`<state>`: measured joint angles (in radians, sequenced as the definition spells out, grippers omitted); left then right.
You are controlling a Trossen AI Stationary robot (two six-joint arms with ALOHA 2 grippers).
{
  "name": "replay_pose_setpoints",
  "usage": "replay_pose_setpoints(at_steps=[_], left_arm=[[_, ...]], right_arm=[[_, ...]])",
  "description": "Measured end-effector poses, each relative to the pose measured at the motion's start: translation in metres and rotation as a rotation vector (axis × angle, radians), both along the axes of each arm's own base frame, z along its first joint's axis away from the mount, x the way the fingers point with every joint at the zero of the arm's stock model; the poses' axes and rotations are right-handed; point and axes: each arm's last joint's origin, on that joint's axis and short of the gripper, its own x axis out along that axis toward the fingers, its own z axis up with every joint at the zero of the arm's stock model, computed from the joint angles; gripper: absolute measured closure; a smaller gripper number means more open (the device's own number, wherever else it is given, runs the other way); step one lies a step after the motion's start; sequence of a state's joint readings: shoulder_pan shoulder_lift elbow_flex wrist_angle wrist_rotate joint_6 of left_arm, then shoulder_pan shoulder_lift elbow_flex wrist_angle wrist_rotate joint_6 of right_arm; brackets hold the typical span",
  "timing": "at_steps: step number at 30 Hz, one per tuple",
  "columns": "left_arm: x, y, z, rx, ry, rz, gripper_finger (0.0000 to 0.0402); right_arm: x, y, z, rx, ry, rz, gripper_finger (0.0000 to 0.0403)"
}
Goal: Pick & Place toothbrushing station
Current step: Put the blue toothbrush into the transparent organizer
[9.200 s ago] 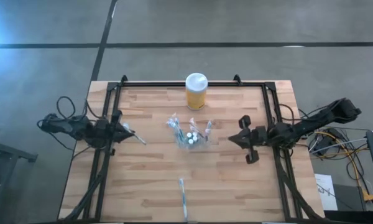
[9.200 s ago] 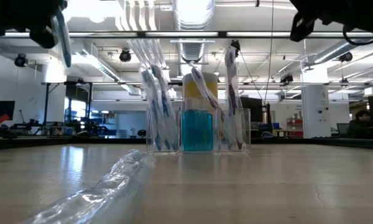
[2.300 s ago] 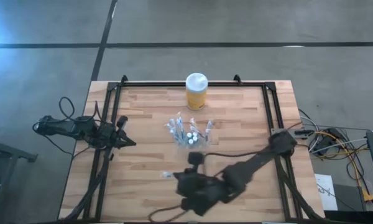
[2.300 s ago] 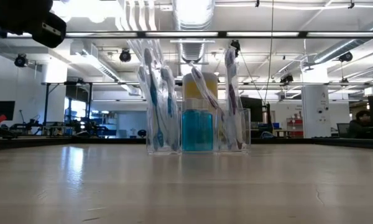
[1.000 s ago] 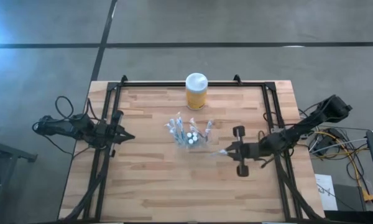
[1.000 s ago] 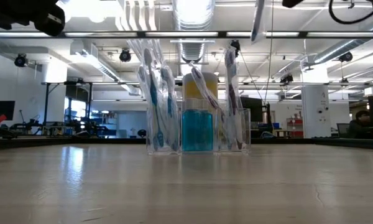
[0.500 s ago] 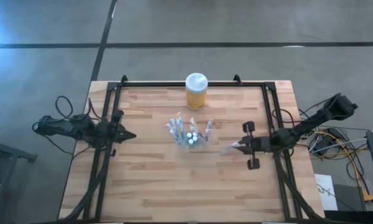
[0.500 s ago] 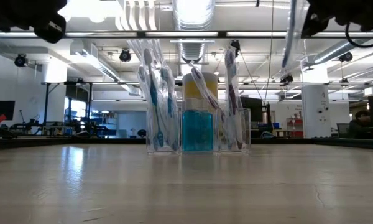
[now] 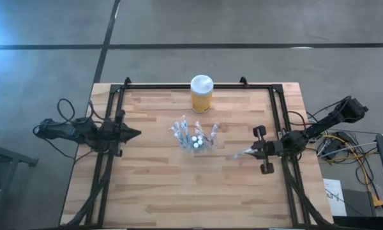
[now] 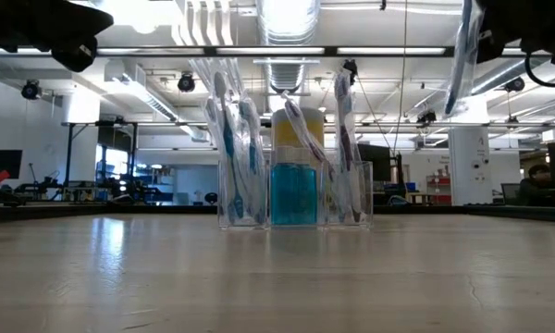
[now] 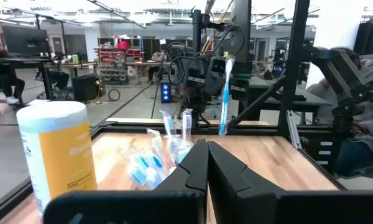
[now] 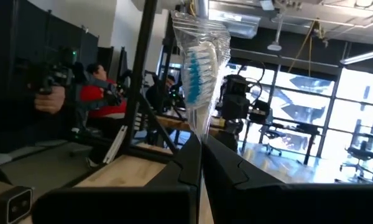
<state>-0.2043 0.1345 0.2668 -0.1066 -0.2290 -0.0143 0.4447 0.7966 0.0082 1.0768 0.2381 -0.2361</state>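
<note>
While both arms hang above it, the wooden table (image 9: pixel 153 185) carries only two things, both in its middle to far part.

Left arm (image 9: pixel 76 131): over the table's left edge, pointing right toward the centre. Left gripper (image 9: pixel 136 133) closed, fingers pressed together, holding nothing; well apart from the holder.

Right arm (image 9: pixel 319 124): reaches in from the right edge, pointing left. Right gripper (image 9: pixel 249 152) closed on a wrapped toothbrush (image 9: pixel 237 154). The brush sits in a clear plastic sleeve and sticks out past the fingertips toward the holder. In the right wrist view the blue-and-white bristle head (image 12: pixel 194 68) shows inside the sleeve, clamped between the two dark fingers (image 12: pixel 188 163). In the low view the brush (image 10: pixel 461 51) hangs high above the tabletop, to the right of the holder and not touching it.

Yellow jar (image 9: pixel 202 94): white lid, upright at the far middle of the table, just beyond the holder.

Toothbrush holder (image 9: pixel 195 138): clear plastic, joined compartments, upright at the table's centre, between the two grippers. In the low view, the middle compartment (image 10: pixel 293 193) shows blue, and the left and right compartments hold several wrapped toothbrushes (image 10: pixel 231 139) standing up. How many brushes there are cannot be told.
</note>
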Motion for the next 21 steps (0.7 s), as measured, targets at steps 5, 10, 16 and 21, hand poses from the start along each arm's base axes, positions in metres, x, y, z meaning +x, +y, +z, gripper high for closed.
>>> replay_pose_setpoints(at_steps=[5, 10, 16, 21], left_arm=[[0.000, 0.000, 0.000, 0.009, 0.001, 0.008, 0.0396], [0.000, 0.000, 0.000, 0.010, 0.002, 0.009, 0.0387], [0.000, 0.001, -0.001, 0.011, 0.004, 0.034, 0.0384], [0.000, 0.001, -0.001, 0.011, 0.004, 0.033, 0.0384]], right_arm=[[0.000, 0.000, 0.000, -0.002, -0.003, 0.010, 0.0395], [0.011, -0.004, 0.028, 0.057, -0.078, -0.028, 0.0395], [0.049, 0.004, 0.070, -0.005, -0.016, 0.068, 0.0395], [0.079, 0.010, 0.095, -0.026, -0.008, 0.083, 0.0395]])
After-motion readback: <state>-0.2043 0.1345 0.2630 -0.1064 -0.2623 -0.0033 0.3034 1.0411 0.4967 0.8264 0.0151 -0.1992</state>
